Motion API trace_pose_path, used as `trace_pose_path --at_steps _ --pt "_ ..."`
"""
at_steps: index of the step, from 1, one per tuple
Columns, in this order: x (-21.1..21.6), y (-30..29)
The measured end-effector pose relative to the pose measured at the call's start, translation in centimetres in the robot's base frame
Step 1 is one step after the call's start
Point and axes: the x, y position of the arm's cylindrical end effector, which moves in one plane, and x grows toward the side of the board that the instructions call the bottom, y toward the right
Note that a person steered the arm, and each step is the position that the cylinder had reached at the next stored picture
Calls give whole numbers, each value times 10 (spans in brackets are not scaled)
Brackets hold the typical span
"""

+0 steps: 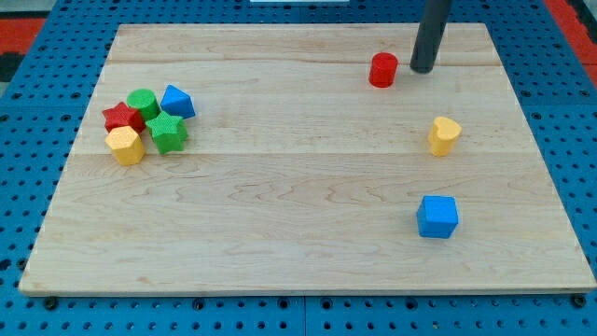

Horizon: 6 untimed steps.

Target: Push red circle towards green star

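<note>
The red circle (382, 70) stands on the wooden board near the view's top, right of centre. My tip (423, 70) is just to its right, a small gap apart. The green star (168, 132) sits far off at the view's left, in a tight cluster of blocks.
Around the green star are a red star (120, 117), a green circle (143, 101), a blue block (177, 101) and a yellow block (125, 146). A yellow block (444, 135) and a blue cube (437, 217) lie at the right. The board's edge (308, 291) borders blue pegboard.
</note>
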Motion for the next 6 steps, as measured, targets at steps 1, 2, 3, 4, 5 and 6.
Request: trace_pose_path --at_steps 1,2,3,4,5,6 --pt "-27 -72" --pt "-35 -24" --pt "-64 -62" --pt "-61 -139" --pt "-15 -210" --pt "30 -260"
